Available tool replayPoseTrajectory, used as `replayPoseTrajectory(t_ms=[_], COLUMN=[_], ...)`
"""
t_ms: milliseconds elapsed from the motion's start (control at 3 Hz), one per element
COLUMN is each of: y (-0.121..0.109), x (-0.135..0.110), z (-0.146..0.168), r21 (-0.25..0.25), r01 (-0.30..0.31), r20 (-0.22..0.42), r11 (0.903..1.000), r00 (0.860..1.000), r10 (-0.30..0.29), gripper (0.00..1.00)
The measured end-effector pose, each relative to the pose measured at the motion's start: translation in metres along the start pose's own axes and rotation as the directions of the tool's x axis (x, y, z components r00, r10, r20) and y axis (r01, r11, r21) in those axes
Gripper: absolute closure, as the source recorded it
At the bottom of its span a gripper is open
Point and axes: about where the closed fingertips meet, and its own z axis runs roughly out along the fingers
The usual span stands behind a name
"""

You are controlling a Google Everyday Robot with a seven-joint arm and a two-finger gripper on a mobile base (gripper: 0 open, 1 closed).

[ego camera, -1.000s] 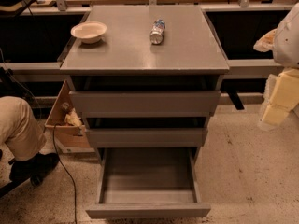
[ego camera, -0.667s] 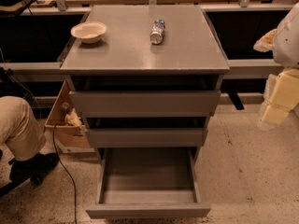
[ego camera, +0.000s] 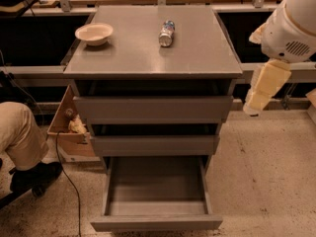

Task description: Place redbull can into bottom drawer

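The redbull can (ego camera: 167, 32) lies on its side at the far middle of the table (ego camera: 148, 58), with a white bowl (ego camera: 94, 33) well apart to its left. Below, the bottom drawer (ego camera: 155, 223) stands pulled open. The end effector (ego camera: 259, 95) hangs beside the table's right edge, holding nothing visible; it is fully open. A cardboard box (ego camera: 66, 132) and a person's leg (ego camera: 19, 132) sit to the left.

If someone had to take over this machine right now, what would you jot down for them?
The gripper hangs right of the cabinet, apart from everything.
The redbull can lies on its side on the cabinet's top, right of the white bowl.
The bottom drawer is pulled open.
Done: drawer open.
Left: grasp can, put it in the drawer.
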Motion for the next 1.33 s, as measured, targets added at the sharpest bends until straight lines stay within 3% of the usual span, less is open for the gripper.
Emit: replayPoseTrajectory(t_ms=[333,1000,1333], y=[-0.054,-0.135,-0.136], x=[-0.039,-0.093,-0.096], z=[0.033,0.094,0.098], r21=[0.044,0.076,0.08], r01=[0.011,-0.015,-0.017], r20=[0.052,0.149,0.149], r11=[0.999,0.997,0.9967], r00=[0.999,0.989,0.989], r10=[-0.013,0.003,0.005], gripper=[0.0,0.0,0.0])
